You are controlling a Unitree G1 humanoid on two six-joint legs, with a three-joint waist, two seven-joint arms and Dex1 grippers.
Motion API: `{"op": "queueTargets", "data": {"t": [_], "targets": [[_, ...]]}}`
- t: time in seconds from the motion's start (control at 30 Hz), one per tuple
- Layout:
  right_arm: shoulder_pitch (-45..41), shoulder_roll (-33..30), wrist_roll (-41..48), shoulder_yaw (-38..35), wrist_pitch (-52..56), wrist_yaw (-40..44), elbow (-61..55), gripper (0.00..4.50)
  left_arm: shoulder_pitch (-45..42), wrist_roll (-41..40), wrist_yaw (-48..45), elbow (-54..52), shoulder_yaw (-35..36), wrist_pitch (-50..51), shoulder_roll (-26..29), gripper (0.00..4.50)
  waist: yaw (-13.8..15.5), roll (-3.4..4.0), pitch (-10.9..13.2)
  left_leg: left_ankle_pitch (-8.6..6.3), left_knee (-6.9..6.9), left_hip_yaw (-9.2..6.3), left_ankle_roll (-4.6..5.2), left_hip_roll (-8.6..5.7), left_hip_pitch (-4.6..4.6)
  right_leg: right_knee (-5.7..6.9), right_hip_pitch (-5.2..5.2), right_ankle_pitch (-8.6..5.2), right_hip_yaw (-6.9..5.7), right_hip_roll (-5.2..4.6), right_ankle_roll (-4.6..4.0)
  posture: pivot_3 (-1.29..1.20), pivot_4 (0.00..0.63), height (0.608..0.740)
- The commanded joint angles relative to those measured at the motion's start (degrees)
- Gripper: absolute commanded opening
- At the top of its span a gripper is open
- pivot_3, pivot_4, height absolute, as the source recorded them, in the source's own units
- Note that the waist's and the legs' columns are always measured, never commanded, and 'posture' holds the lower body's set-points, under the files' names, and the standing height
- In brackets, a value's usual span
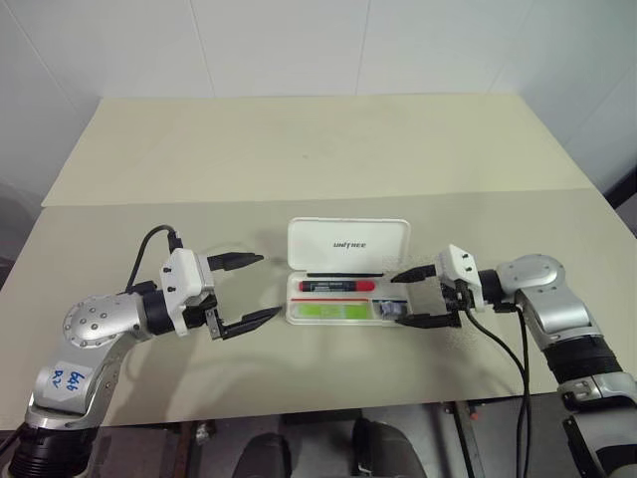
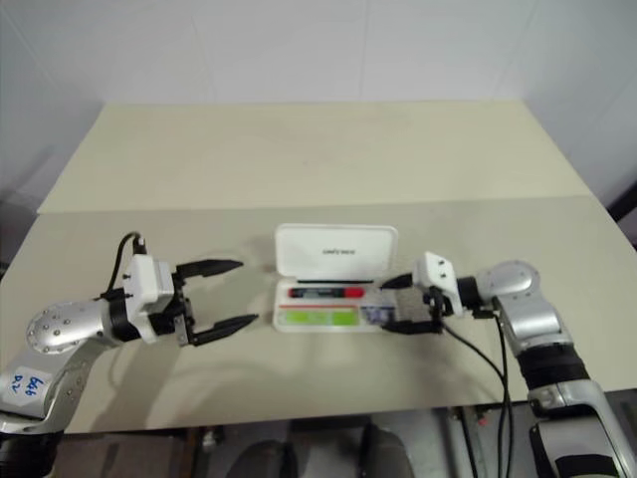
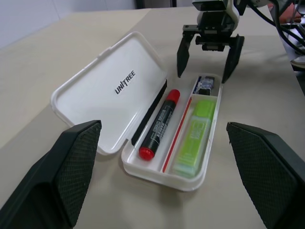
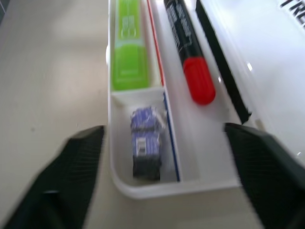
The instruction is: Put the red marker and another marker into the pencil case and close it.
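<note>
A beige table [image 1: 299, 149] spans most of the head views, with a straight seam [image 1: 328, 197] crossing it from the left edge to the right edge, just above the middle of the frame. Behind the table, along the top of the frame, stands a pale wall [image 1: 299, 40]. In the wrist views, a small blue-and-white wrapped item [image 4: 145, 143] lies in a little end compartment, lower centre in the right wrist view.

Upright lid [image 1: 348, 244] blocks case rear; front, L side free.
</note>
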Motion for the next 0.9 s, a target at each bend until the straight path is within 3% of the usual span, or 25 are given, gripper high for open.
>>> {"op": "queueTargets", "data": {"t": [0.03,0.33,0.63,0.73,0.9], "targets": [[0.01,-0.66,4.13,-3.27,3.81,-0.50,-6.63,4.46,-0.39,-0.94,-0.51,0.12,1.25,-0.40,0.62,4.50,0.01,0.00,0.00,0.00,0.00,0.00,0.00,0.00,0.00,0.00,0.00,0.00,0.00,0.00,0.00,0.00,0.150,0.740],[3.60,-6.20,9.79,-10.37,13.16,-3.28,-15.52,4.46,-0.17,-2.26,-1.19,1.33,4.09,-0.47,1.22,4.50,0.31,-0.01,0.00,-0.06,0.00,-0.02,-0.05,0.00,-0.03,0.00,-0.01,0.00,-0.03,-0.02,0.00,0.00,0.150,0.740],[-0.09,-11.23,8.92,-14.49,10.32,-1.41,-8.45,4.46,-1.61,-1.89,-0.49,6.61,8.33,-3.55,1.18,4.50,0.03,-0.06,-0.03,-0.06,0.00,0.05,-0.05,0.06,0.04,0.01,-0.01,0.00,-0.03,0.04,0.00,0.00,0.150,0.740],[0.62,-11.59,8.89,-14.19,9.85,-0.06,-9.14,4.50,-1.78,-2.59,-1.65,7.11,8.53,-3.89,1.11,3.92,0.09,-0.05,-0.03,-0.06,0.00,0.09,-0.06,0.05,0.02,0.01,-0.01,0.00,-0.01,0.02,0.00,0.00,0.150,0.740],[1.02,-12.65,6.75,-12.76,5.89,3.12,-8.86,4.50,-1.97,-2.64,-2.49,8.32,8.88,-4.28,1.12,2.22,0.07,-0.05,-0.02,-0.06,-0.01,0.09,-0.06,0.05,0.02,0.00,-0.02,0.00,-0.03,0.03,0.00,0.00,0.150,0.740]]}}
